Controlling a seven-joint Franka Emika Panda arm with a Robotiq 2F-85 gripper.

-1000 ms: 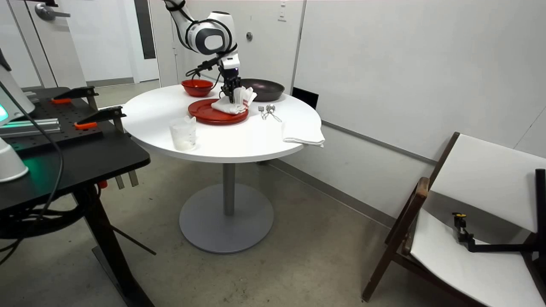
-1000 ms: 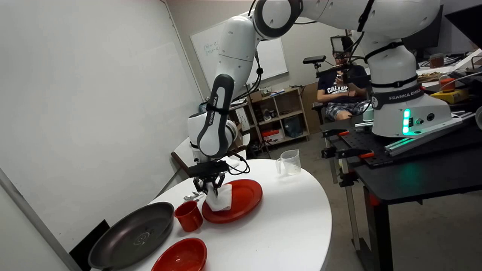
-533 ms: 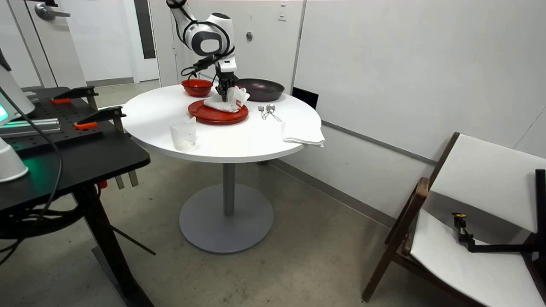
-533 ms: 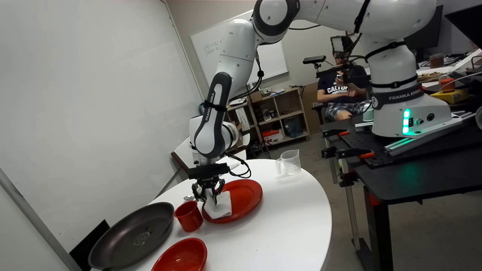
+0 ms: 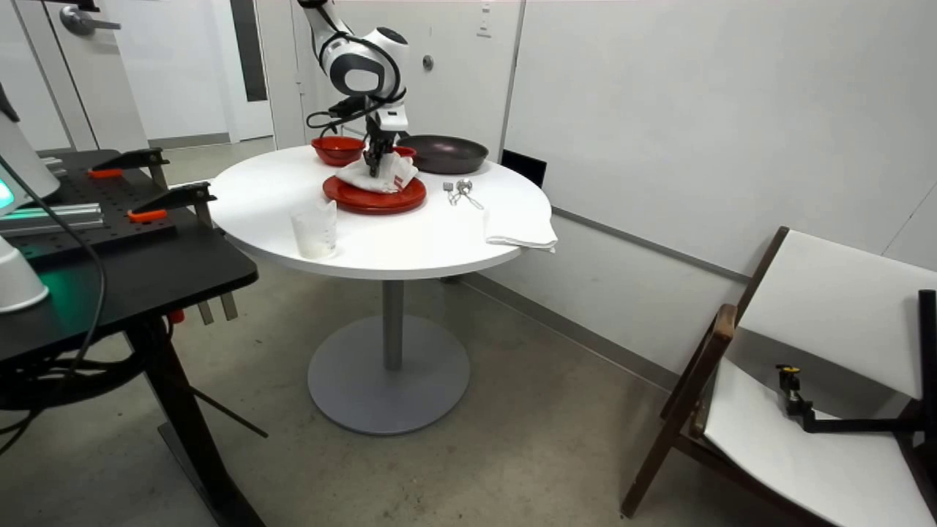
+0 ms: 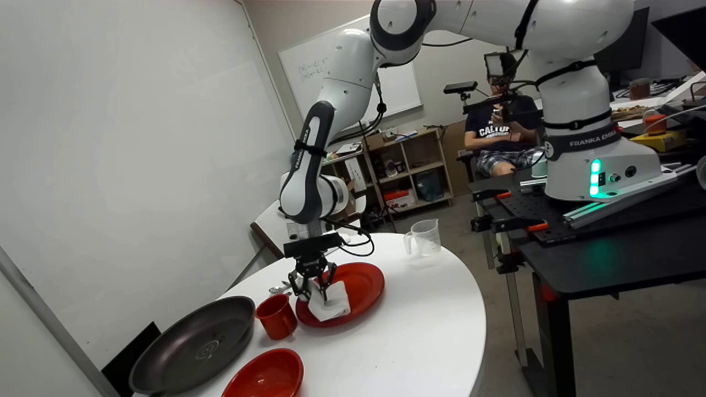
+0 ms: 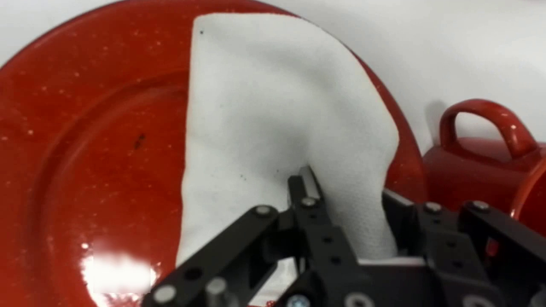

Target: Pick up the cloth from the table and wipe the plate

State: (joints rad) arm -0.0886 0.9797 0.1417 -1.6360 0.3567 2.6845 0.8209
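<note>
Evidently, your gripper (image 7: 349,186) is pinching the white cloth (image 7: 273,98), a fold of it caught between the fingers. Per the wrist view, the cloth lies on the red plate (image 7: 106,183), covering it roughly from twelve to three o'clock; a red mug (image 7: 473,183) stands just beyond the rim, near three. In an exterior view, you have the plate on the round table (image 5: 256,190), with a dark pan (image 5: 445,155) at two o'clock from the plate, a red bowl (image 5: 338,152) at eleven and a clear measuring cup (image 5: 315,233) at eight.
</note>
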